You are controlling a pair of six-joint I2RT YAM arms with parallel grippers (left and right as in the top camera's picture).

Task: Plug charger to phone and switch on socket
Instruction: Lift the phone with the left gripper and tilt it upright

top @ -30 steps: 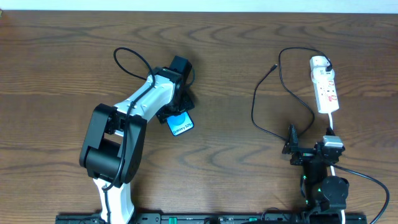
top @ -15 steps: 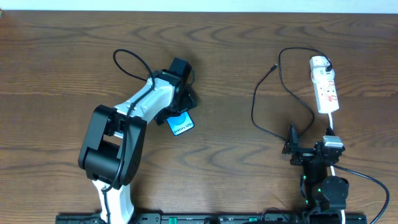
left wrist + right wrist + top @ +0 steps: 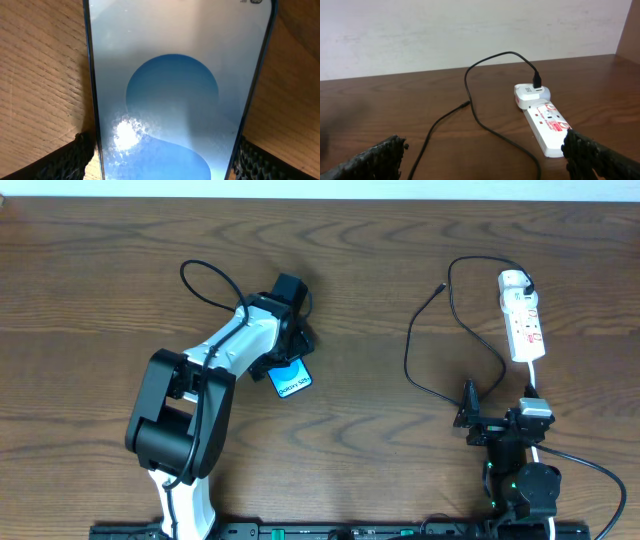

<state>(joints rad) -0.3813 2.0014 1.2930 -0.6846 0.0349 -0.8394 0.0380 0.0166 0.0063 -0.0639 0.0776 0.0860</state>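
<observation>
The phone (image 3: 291,382) lies left of the table's centre, its blue screen up, and fills the left wrist view (image 3: 170,90). My left gripper (image 3: 282,363) straddles it, one finger against each long edge (image 3: 165,162), not yet shut on it. The socket (image 3: 524,320) lies at the far right and also shows in the right wrist view (image 3: 547,122). The charger (image 3: 408,350) is plugged into its rounded end. The cable loops across the table to a loose plug tip (image 3: 443,286), also seen in the right wrist view (image 3: 466,104). My right gripper (image 3: 497,418) is open and empty, near of the strip.
The strip's white cord (image 3: 536,385) runs back under my right arm. A black arm cable (image 3: 205,275) loops beside the left arm. A pale wall (image 3: 470,30) stands behind the table's far edge.
The left gripper and the phone have stayed in place. The right arm, charger and socket have not moved.
</observation>
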